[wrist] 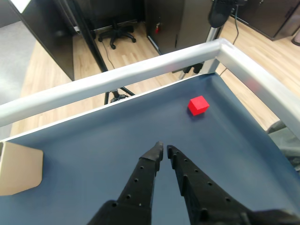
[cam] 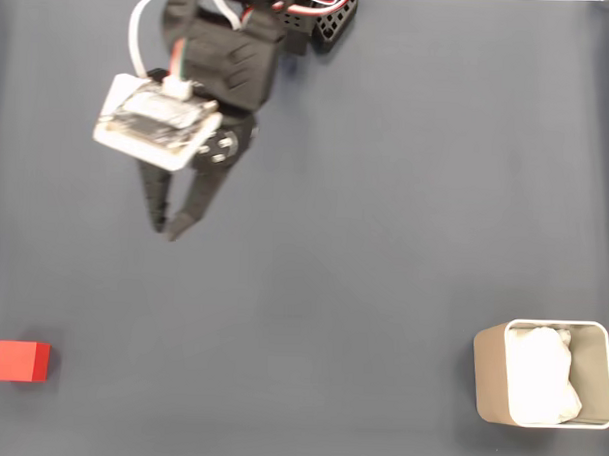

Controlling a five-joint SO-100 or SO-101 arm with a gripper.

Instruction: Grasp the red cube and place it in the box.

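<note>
Wrist view: plain-faced red cube (wrist: pixel 198 105), thin-walled rounded box (wrist: pixel 18 168).

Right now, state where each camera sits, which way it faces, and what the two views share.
Fixed view: above the table, looking straight down; shows the arm, gripper, red cube, box.
Wrist view: rides the arm, looking forward past the gripper over the table toward its rail and the room.
Shared: gripper, red cube, box.

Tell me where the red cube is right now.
In the fixed view the red cube sits alone on the blue mat near the lower left edge, far from the box at lower right and clear of the gripper.
</note>
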